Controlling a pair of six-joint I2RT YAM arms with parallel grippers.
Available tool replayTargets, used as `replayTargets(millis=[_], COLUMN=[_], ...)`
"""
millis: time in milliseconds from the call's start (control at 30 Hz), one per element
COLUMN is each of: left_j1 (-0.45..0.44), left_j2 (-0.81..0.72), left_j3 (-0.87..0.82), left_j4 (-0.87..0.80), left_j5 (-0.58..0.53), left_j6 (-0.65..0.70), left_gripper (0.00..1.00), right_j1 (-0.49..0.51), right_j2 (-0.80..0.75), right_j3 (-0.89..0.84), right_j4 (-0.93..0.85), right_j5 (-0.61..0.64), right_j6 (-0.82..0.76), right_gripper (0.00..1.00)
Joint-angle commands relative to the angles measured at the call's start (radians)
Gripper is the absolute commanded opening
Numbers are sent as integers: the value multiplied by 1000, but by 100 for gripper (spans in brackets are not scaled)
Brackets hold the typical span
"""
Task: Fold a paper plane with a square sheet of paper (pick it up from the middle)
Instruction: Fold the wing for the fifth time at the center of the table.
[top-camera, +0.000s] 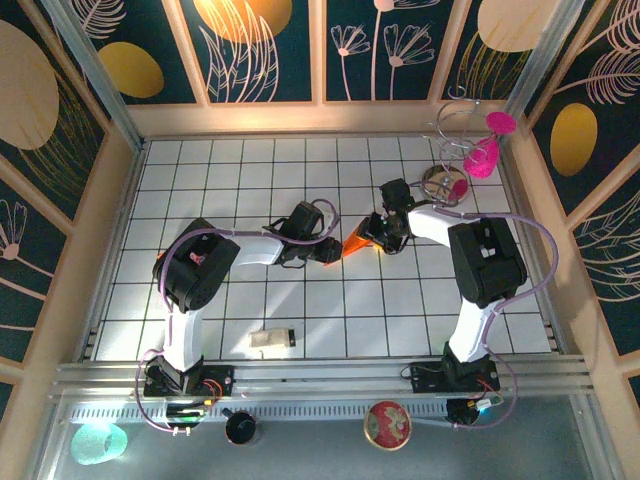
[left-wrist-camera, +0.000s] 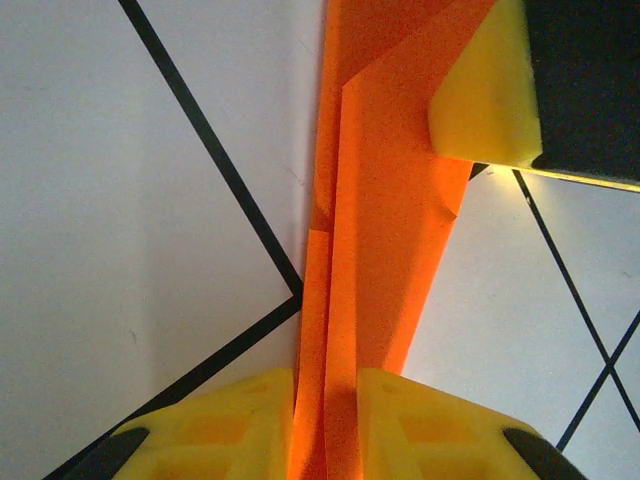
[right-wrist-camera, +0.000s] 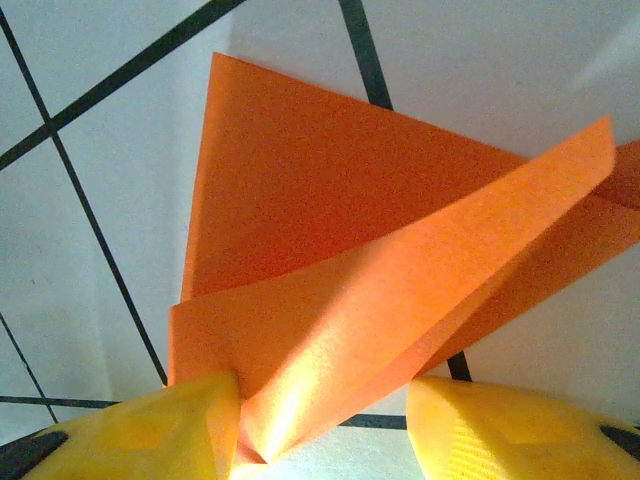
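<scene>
The square sheet of paper (top-camera: 355, 243), bright orange, is folded into a narrow pointed shape with long creases and sits mid-table between both grippers. In the left wrist view the folded paper (left-wrist-camera: 375, 200) runs down into my left gripper (left-wrist-camera: 327, 405), whose yellow fingers are part open around its narrow end. The right gripper's yellow finger (left-wrist-camera: 485, 90) rests on the paper's far end there. In the right wrist view a raised orange flap (right-wrist-camera: 380, 300) lies against one finger of my right gripper (right-wrist-camera: 325, 410), which stands open; its other finger is clear of the paper.
A small beige block (top-camera: 271, 340) lies near the front edge. At the back right a wire stand with pink pieces (top-camera: 478, 150) rises beside a small bowl (top-camera: 445, 183). Wooden walls (top-camera: 110, 240) border the tiled table.
</scene>
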Motion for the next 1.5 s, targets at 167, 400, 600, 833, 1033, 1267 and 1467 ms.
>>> replayTargets(millis=[167, 400, 600, 833, 1033, 1267, 1467], left_j1=[-12, -12, -12, -12, -12, -11, -12], left_j2=[53, 76, 98, 110, 120, 123, 127], left_j3=[25, 43, 55, 68, 76, 84, 90], left_j4=[-85, -128, -153, -174, -184, -192, -197], left_j5=[7, -20, -31, -41, -42, -47, -48], left_j6=[2, -2, -10, -12, -13, -14, -18], left_gripper=[21, 18, 17, 16, 16, 16, 15], right_j1=[17, 17, 18, 12, -3, 2, 13], right_j2=[149, 169, 179, 79, -97, -205, -142], right_j3=[-29, -17, -11, 13, -35, -113, -98], right_j4=[83, 79, 79, 74, 64, 200, 292], right_j5=[63, 65, 62, 27, 22, -135, -229], right_j6=[0, -6, -8, -10, 3, 13, 23], right_gripper=[49, 47, 47, 49, 54, 46, 29])
